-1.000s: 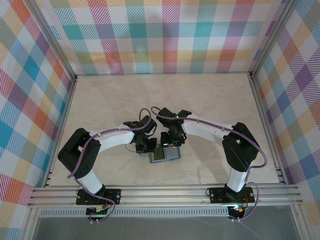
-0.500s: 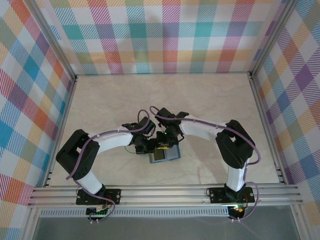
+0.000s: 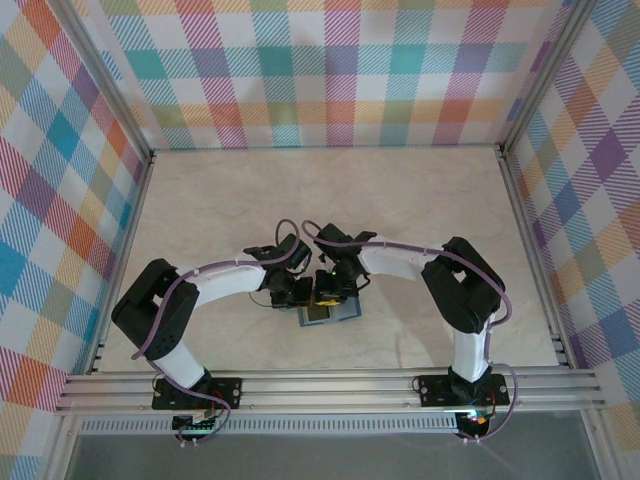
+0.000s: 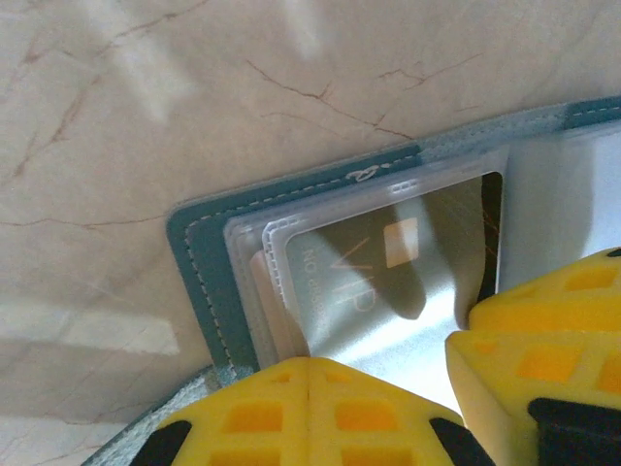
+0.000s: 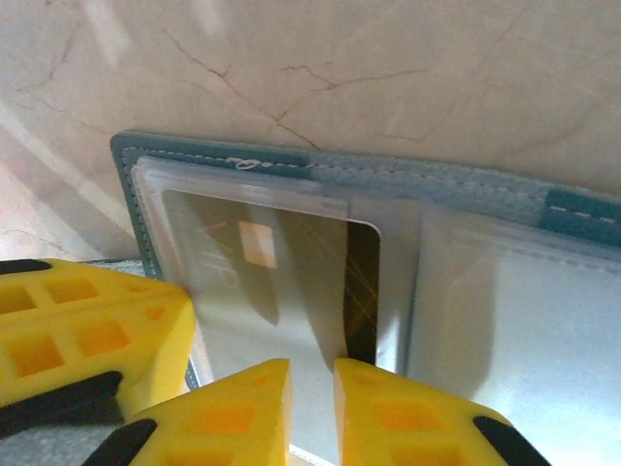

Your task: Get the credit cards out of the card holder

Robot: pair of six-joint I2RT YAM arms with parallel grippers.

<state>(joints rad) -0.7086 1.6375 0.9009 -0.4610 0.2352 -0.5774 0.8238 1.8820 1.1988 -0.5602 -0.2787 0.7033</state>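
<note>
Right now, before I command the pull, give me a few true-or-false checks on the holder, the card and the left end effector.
1. The card holder lies open on the table. True.
2. The credit card lies loose on the table, clear of the holder. False: it sits in a clear sleeve of the holder, with its dark edge sticking out past the sleeve.
3. The left end effector has its fingers closed together. True.
4. The left end effector hangs high above the table, far from the holder. False: it is down at the holder, close beside the card.
</note>
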